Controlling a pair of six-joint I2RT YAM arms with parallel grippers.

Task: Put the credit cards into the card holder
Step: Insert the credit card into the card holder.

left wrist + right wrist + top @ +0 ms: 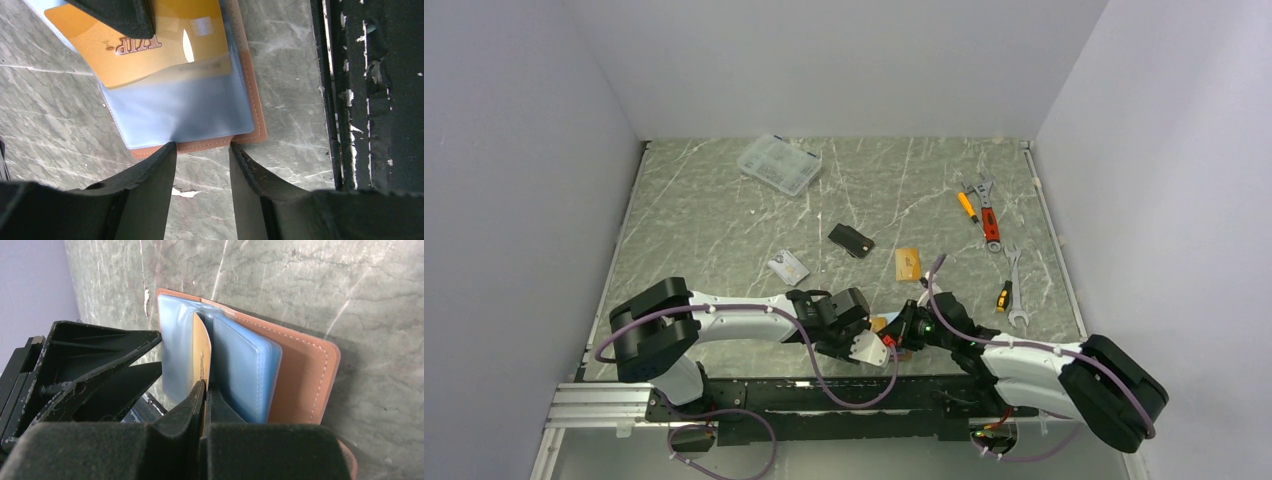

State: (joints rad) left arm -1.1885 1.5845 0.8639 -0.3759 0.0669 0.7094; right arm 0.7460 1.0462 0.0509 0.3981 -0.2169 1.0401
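Reading upside down, "VIP" marks the gold card (165, 55), half inside the clear sleeve (190, 107) of the card holder (256, 100), close to the bench (290, 75) front edge. At its rim the left gripper (200, 152) stands open. The right gripper (205, 390) pinches that card, whose top is cut off.

The grey-green table (724, 230) carried a black card (851, 240). Left of it lay a silver card (788, 266), right an orange card (908, 263), farther right a red wrench (991, 225), and behind it a clear box (779, 164).
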